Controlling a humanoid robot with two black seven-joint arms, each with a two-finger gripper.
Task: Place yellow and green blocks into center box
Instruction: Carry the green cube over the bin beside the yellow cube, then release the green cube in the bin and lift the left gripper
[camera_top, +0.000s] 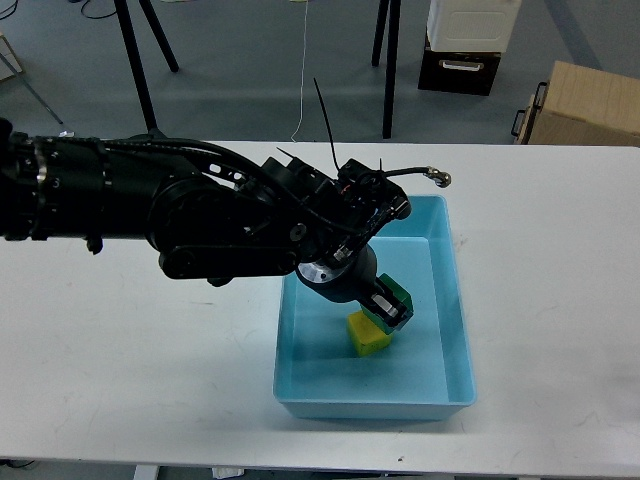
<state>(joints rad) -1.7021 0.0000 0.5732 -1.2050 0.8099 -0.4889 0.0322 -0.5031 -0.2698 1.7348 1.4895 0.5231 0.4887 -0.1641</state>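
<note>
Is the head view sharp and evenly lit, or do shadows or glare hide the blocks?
Head view: lighting is soft and even, no strong glare on the light-blue tray; a faint shadow lies under the yellow block; the green block is partly hidden by the dark left pincer, whose details are hard to tell.

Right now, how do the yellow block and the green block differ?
The yellow block lies free on the floor of the tray; the green block sits at the left gripper, higher and partly hidden. One is bright yellow, one dark green. Both are inside the tray.
</note>
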